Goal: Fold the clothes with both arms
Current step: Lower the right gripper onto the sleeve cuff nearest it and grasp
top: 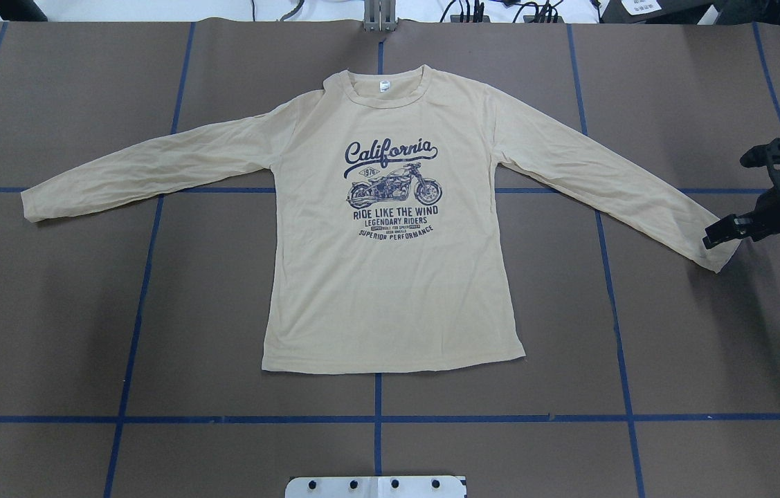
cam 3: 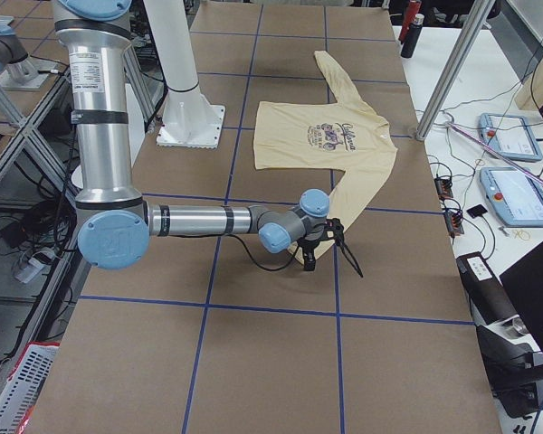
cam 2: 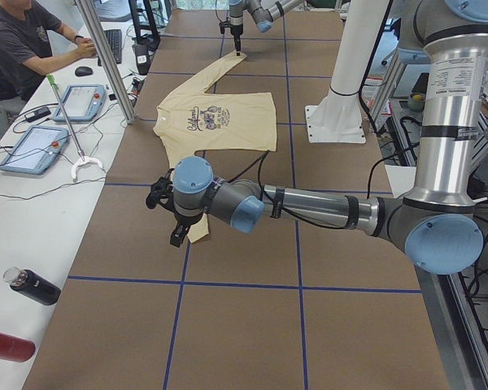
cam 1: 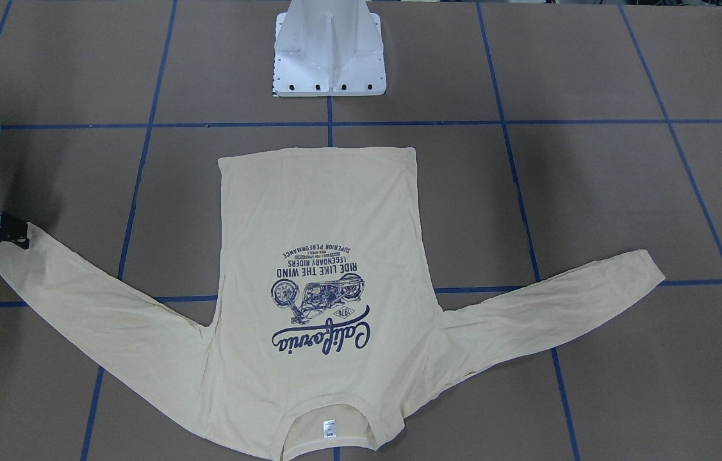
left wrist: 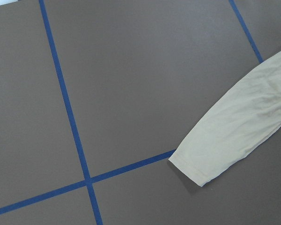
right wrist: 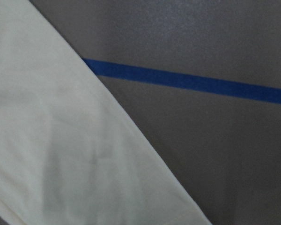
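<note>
Shirt point(top: 390, 304) lies flat, right hand point(top: 713, 237) at cuff point(top: 720, 257).

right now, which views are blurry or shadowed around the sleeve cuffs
Right wrist view: the T-shirt sleeve and blue tape line are soft, out of focus. Left wrist view: sharp, thin shadow under the other sleeve's cuff. Overhead view: the right gripper throws a diffuse shadow on the table.

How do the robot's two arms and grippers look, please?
The left arm and right arm are silver tubes with grey joints and light blue caps; black cables run along them. The left gripper and right gripper are black.
</note>
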Motion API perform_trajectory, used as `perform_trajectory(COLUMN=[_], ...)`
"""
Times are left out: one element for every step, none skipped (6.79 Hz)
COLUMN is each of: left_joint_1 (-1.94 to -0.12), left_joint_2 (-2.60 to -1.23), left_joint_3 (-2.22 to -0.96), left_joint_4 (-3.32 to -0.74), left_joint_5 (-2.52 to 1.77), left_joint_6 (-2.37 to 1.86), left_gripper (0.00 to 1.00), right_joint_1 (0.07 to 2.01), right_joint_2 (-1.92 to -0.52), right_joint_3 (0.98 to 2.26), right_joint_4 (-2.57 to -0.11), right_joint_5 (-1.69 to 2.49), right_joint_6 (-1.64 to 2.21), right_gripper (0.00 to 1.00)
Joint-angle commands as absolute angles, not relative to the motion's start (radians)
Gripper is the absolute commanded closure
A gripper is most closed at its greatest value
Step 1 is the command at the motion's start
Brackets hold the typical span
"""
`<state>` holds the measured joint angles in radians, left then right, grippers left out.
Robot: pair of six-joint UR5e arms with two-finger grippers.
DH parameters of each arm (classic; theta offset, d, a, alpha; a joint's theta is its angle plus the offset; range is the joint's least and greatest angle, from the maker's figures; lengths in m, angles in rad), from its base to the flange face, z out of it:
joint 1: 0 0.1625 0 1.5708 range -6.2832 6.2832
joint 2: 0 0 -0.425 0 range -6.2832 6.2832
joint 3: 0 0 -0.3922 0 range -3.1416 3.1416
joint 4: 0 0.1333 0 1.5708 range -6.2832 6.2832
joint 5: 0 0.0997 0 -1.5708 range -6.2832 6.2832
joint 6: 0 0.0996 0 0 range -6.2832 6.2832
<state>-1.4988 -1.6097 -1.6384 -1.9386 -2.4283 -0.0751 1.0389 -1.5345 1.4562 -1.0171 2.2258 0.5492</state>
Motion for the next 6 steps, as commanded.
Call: perform_trajectory(left_joint_1=[-1.499,-1.499,-1.499,-1.499,-1.499,-1.499], left_joint_2=[-1.614,-1.614,-1.614,-1.614,-1.614,-1.615], left_joint_3=[-1.634,-1.632,-1.632,-1.634,-1.632,-1.632], left_joint_4=[-1.944,-1.944,-1.944,-1.945,-1.945,-1.944], left_joint_5=[-2.428,-2.428,-2.428,-2.428,-2.428,-2.428], left_joint_6=[-0.075,-0.075,-0.075,-0.075,-0.075,-0.075], left_gripper=[0.00,0.00,0.00,0.00,0.00,0.00], right_joint_1=[1.039,1.037,1.038,1.037,1.037,1.037], right_joint_2=[-1.540,-1.540,-1.540,-1.540,-1.539,-1.539], right_joint_3=[1.454,1.454,1.454,1.453,1.454,1.456], right_joint_4=[-1.019,-1.019,-1.019,-1.019,-1.019,-1.019], right_joint_5=[2.226,2.226,2.227,2.226,2.227,2.227], right_joint_6=[0.549,0.551,0.552,0.552,0.552,0.552], right_gripper=[0.06,0.13,0.35,0.49,0.64,0.85])
